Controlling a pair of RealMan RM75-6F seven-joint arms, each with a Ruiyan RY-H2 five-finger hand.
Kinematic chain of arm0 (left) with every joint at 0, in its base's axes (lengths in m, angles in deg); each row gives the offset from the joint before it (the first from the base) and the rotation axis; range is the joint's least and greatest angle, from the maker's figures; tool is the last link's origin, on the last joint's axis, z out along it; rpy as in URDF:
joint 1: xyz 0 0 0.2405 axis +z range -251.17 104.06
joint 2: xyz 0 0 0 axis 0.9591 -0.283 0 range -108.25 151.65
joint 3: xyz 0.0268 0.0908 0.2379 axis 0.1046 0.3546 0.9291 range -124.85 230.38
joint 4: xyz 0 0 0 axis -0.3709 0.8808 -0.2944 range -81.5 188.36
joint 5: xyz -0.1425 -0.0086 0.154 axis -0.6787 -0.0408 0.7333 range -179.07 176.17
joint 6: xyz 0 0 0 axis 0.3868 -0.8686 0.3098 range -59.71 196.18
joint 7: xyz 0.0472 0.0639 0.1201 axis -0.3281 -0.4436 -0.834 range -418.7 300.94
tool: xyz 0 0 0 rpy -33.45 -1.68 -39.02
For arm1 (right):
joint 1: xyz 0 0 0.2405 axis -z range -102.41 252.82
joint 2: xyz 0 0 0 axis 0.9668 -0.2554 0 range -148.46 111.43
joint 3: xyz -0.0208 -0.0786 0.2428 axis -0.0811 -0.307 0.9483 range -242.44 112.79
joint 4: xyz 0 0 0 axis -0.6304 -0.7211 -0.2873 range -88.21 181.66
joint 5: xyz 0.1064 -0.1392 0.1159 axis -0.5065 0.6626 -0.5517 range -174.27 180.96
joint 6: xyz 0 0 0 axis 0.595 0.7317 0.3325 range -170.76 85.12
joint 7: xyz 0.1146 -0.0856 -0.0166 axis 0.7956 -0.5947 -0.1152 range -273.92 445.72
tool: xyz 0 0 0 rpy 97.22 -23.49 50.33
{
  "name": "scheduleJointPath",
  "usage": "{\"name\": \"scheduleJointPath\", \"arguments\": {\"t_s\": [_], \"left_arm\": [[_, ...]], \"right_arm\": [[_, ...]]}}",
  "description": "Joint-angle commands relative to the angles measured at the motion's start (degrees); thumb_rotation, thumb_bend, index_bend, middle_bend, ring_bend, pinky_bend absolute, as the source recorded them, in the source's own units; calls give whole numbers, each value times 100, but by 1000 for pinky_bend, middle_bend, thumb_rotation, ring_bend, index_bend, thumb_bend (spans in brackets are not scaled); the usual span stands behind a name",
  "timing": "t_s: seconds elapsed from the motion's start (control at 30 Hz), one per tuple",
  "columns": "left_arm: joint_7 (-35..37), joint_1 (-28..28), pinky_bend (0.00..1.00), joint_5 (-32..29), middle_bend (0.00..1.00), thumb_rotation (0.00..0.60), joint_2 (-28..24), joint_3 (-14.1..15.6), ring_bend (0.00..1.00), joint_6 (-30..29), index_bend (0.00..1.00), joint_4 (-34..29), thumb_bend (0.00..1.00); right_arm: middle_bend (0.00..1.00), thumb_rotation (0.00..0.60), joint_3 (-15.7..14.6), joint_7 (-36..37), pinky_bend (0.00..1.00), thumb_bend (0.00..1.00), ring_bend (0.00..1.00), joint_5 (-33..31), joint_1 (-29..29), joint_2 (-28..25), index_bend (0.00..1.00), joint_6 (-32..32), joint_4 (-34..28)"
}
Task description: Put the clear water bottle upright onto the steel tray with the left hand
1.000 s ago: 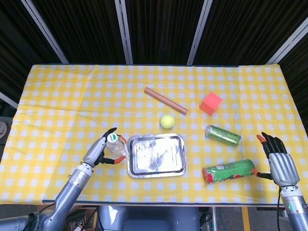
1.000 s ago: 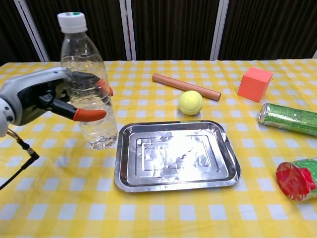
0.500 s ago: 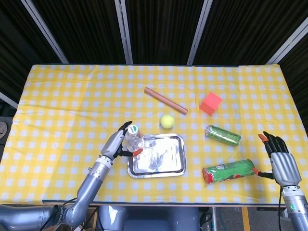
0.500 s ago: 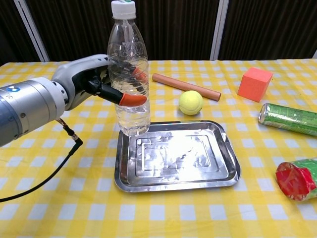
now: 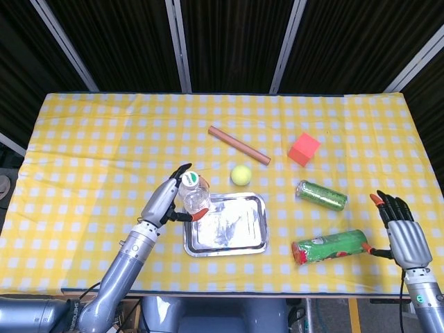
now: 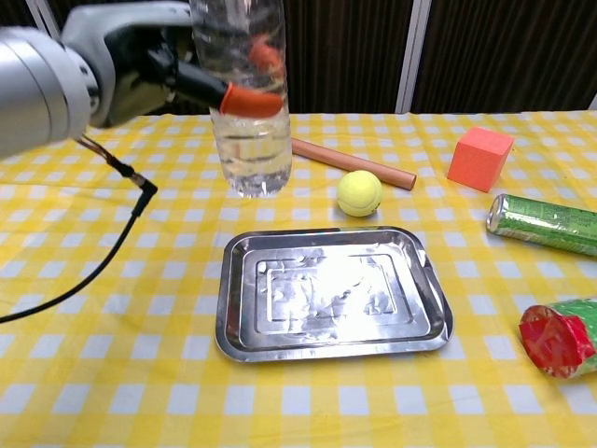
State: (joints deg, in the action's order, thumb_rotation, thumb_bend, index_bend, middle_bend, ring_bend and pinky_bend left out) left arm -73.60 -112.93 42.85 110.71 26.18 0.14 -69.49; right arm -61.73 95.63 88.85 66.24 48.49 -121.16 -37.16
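Note:
My left hand (image 5: 165, 201) (image 6: 140, 61) grips the clear water bottle (image 5: 195, 199) (image 6: 244, 103) upright in the air, its base well above the table near the steel tray's left edge. The bottle's cap is cut off at the top of the chest view. The steel tray (image 5: 225, 224) (image 6: 332, 290) lies bare on the yellow checked cloth. At the table's right front corner my right hand (image 5: 402, 232) hovers with fingers apart, holding nothing; only the head view shows it.
A tennis ball (image 5: 241, 175) (image 6: 359, 192) and a wooden rod (image 5: 238, 145) (image 6: 351, 162) lie behind the tray. A red cube (image 5: 304, 149) (image 6: 479, 158), a green can (image 5: 321, 195) (image 6: 544, 224) and a green tube (image 5: 330, 247) (image 6: 562, 336) lie to the right.
My left hand has lifted the bottle off the table left of the tray, carried it toward the tray and raised it higher. The right hand has stayed put.

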Motion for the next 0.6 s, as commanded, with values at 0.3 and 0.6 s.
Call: {"name": "scheduleJointPath", "arguments": {"t_s": [0.3,0.6], "left_arm": [[-486,-628,38,-1324,487,600,-868,-1156,39,-623,595,-1207,504],[60,-166,37,-1282,478,600,-1298,-347,39,-93,587,-1007,503]], "right_arm": [[0,600,-5,-72,0,49,0,-9,-15,18,9,27,-29],[0,600,8,-48,0,49,0,-34,2,-1,9,1,-30]]}}
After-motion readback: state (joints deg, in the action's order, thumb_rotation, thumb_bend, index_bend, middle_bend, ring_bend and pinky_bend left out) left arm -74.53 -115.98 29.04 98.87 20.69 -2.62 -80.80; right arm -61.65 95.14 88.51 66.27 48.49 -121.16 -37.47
